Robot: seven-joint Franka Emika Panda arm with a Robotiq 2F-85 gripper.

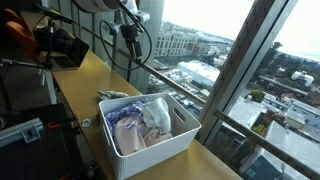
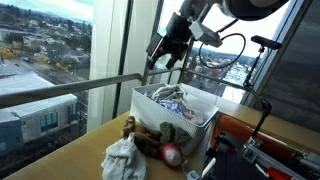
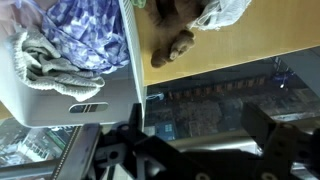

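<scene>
Hovering with my hand (image 2: 166, 52) spread wide and empty, I have the white rectangular plastic bin (image 2: 150, 110) of crumpled clothes (image 2: 173, 97) just below it on the wooden bench (image 1: 100, 75).

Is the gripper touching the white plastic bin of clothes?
Apart. In an exterior view the gripper hangs above the white plastic bin, clear gap between.

A white bin (image 1: 165, 150) — heaped with crumpled cloths (image 1: 140, 120) — sits on a wooden table (image 1: 95, 75) by the window (image 1: 230, 60).

Beside me, tall windows (image 1: 255, 60) looked over a daylit city (image 2: 40, 60); a wooden counter (image 1: 98, 74) ran along the glass.
</scene>
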